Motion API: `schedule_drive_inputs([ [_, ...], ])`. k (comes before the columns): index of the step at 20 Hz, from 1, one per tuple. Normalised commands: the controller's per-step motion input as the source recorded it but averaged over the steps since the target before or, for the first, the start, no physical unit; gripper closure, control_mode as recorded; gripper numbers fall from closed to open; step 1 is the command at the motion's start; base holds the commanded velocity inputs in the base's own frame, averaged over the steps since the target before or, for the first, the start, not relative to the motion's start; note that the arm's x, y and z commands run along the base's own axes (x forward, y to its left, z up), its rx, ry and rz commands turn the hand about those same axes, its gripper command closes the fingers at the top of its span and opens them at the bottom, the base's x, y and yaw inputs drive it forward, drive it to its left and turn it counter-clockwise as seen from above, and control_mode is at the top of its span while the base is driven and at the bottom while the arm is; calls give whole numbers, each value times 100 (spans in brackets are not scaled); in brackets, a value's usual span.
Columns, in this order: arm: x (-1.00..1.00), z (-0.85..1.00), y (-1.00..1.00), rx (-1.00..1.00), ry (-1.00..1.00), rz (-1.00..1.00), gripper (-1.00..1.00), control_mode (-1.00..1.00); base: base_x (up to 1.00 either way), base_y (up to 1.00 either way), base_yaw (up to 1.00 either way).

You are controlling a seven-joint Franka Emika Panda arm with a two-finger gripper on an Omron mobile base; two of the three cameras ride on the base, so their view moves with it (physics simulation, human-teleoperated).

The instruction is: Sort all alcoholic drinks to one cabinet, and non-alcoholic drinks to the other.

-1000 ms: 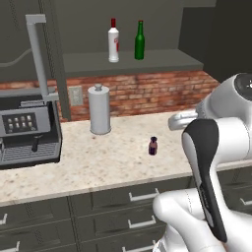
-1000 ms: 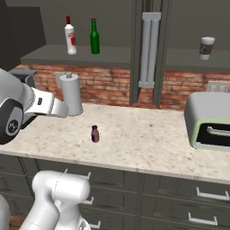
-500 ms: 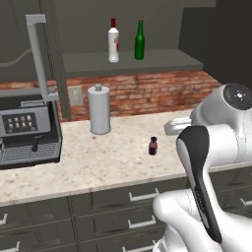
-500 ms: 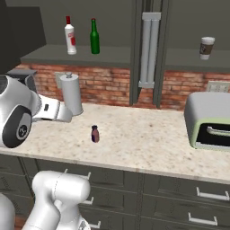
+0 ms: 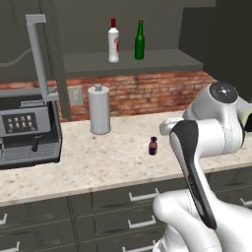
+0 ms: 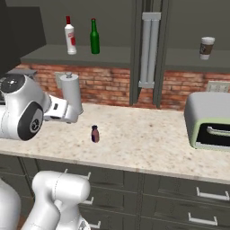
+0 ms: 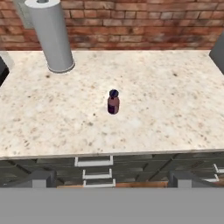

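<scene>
Fingers (image 7: 107, 181) were spread fully wide, holding nothing and touching nothing, back over the drawer fronts at the front edge of the counter (image 7: 175, 118). Purple bottle (image 7: 113, 101) stood upright alone mid-counter, well apart from the tall grey canister (image 7: 51, 35) by the brick wall. Left wall cabinet (image 6: 81, 55) was open: white bottle with red cap (image 6: 70, 36) and green bottle (image 6: 94, 37) stood upright just beside each other on its shelf. Right cabinet (image 6: 197, 63) was open too: coffee cup (image 6: 206, 47) upright on its shelf, alone. Coffee machine (image 5: 27, 128) sat at the counter's left end, toaster oven (image 6: 209, 121) at the right.
</scene>
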Motion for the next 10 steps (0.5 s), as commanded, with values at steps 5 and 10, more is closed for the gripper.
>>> schedule_drive_inputs([
  [5, 27, -25, 0, 1, 5, 0, -100, -100, 0, 0, 0],
  [10, 26, -33, -9, 2, 1, 0, -100, -100, 0, 0, 0],
])
